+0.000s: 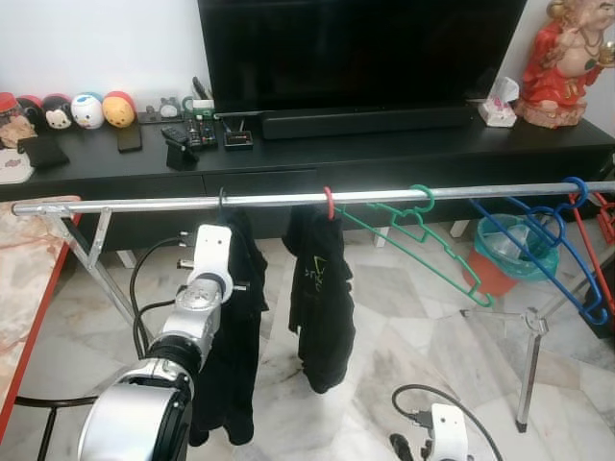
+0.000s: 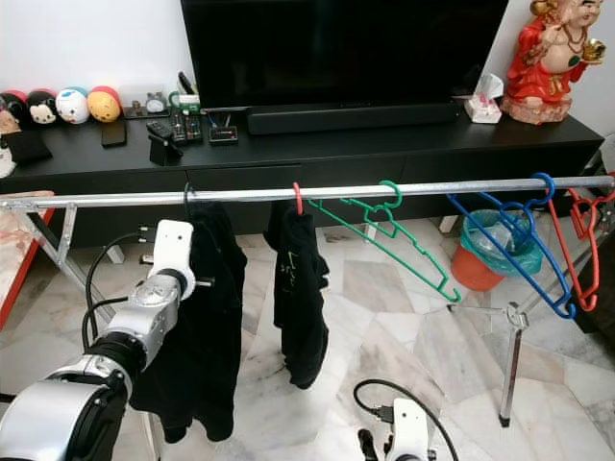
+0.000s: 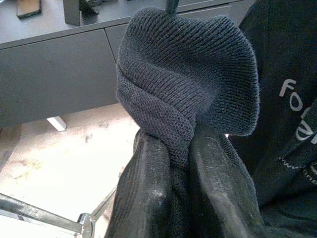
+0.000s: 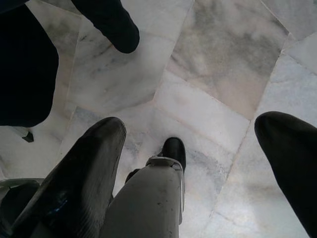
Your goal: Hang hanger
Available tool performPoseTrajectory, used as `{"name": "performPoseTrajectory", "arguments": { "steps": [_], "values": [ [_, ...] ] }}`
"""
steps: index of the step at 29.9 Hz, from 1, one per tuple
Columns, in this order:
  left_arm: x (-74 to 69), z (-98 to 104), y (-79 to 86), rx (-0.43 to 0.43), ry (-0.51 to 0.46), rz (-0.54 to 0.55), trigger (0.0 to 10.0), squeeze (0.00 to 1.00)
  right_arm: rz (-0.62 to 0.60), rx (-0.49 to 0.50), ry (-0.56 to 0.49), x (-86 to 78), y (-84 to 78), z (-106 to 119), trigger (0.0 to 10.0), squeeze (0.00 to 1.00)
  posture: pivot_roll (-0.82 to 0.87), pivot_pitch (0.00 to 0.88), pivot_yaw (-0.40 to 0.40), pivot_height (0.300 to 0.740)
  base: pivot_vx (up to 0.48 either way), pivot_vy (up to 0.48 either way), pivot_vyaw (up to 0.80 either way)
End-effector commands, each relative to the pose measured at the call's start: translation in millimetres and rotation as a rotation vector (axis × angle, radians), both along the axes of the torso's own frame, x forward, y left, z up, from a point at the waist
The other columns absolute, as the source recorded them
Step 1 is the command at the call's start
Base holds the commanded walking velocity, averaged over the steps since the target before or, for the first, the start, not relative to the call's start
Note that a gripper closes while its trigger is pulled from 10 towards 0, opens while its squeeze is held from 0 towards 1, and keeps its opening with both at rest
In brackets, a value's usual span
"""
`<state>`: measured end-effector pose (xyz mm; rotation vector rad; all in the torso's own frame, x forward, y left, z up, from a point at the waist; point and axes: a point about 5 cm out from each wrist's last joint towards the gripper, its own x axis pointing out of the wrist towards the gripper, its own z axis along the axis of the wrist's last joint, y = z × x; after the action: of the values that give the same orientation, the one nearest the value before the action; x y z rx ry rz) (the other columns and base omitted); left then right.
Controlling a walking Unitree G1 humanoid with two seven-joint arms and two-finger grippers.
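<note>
Room: marble tile floor [image 1: 404, 317], white wall, a long black TV cabinet [image 1: 384, 158] against it.
Television: one large dark screen [image 1: 360, 53] on the cabinet, one black soundbar [image 1: 365, 121] below it.
Rail: one silver clothes rail [image 1: 288, 200] runs across the front of the cabinet on metal legs.
Garments: two dark ones hang from the rail; a black knit garment [image 2: 197, 317] at the left arm and a black printed top [image 1: 320, 288] just beside it on a red hanger [image 1: 329, 202].
Empty hangers: one green hanger [image 1: 418, 235] near the middle; one blue hanger [image 1: 553, 245] and red ones [image 2: 581, 240] at the right end, count of the red unclear.
Hanger in work: its dark hook [image 1: 222, 198] sits over the rail above the knit garment.
Left gripper [image 3: 171, 168]: raised just under the rail, fingers narrow, pinching a fold of the knit garment.
Right gripper [image 4: 188, 163]: low, pointing at the floor, fingers [image 4: 84, 168] spread wide and holding nothing.
Figurine: one red and gold statue [image 1: 567, 62] at the cabinet's right end.
Small toys: four round plush heads [image 1: 86, 110] in a row at the cabinet's left end.
Bin: one orange pail [image 1: 509, 259] with a teal liner on the floor.
</note>
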<state>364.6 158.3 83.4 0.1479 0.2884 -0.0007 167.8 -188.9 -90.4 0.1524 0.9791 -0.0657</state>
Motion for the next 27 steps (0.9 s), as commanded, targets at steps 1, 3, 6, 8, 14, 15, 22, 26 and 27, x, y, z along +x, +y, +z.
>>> {"name": "performPoseTrajectory", "arguments": {
  "steps": [1, 3, 6, 8, 14, 15, 22, 26, 27],
  "values": [
    [-23.6, -39.7, 5.6, -0.014, 0.171, 0.029, 10.0, 0.0, -0.003, 0.002, 0.004, -1.2, -0.2, -0.5, 10.0, 0.0, -0.09, 0.0, -0.039, 0.74, 0.0, 0.0, 0.0],
    [-19.1, -30.5, 4.0, -0.056, 0.088, 0.024, 10.0, 0.0, 0.0, 0.002, 0.0, -0.9, -0.2, -0.3, 10.0, 0.0, -0.09, 0.0, -0.041, 0.74, 0.0, 0.0, 0.0],
    [-14.7, -21.9, 5.0, -0.052, 0.033, 0.034, 10.0, 0.0, -0.003, 0.003, -0.004, -0.6, -0.3, -0.1, 10.0, 0.0, -0.09, 0.0, -0.042, 0.74, 0.0, 0.0, 0.0],
    [-8.1, -8.2, 5.5, -0.079, -0.051, 0.047, 10.0, 0.0, -0.009, 0.004, -0.01, -0.2, -0.3, 0.1, 10.0, 0.0, -0.09, 0.0, -0.04, 0.74, 0.0, 0.0, 0.0],
    [-0.3, 4.9, 4.4, -0.095, -0.097, 0.066, 10.0, 0.0, -0.003, 0.007, -0.013, 0.2, -0.1, 0.4, 10.0, 0.0, -0.09, 0.0, -0.04, 0.74, 0.0, 0.0, 0.0],
    [0.4, 6.2, 4.7, -0.101, -0.104, 0.074, 10.0, 0.0, -0.001, 0.008, -0.013, 0.3, -0.1, 0.4, 10.0, 0.0, -0.09, 0.0, -0.04, 0.74, 0.0, 0.0, 0.0],
    [7.8, 16.5, 5.4, -0.1, -0.117, 0.096, 10.0, 0.0, -0.002, 0.012, -0.016, 0.8, 0.1, 0.7, 10.0, 0.0, -0.1, 0.0, -0.038, 0.74, 0.0, 0.0, 0.0],
    [9.1, 14.6, 3.6, -0.071, -0.066, 0.076, 10.0, 0.0, -0.002, 0.014, -0.017, 0.8, 0.2, 0.7, 10.0, 0.0, -0.1, 0.0, -0.036, 0.74, 0.0, 0.0, 0.0],
    [8.9, 13.1, 2.9, -0.067, -0.048, 0.07, 10.0, 0.0, -0.002, 0.015, -0.017, 0.8, 0.2, 0.7, 10.0, 0.0, -0.1, 0.0, -0.036, 0.74, 0.0, 0.0, 0.0]
  ]
}}
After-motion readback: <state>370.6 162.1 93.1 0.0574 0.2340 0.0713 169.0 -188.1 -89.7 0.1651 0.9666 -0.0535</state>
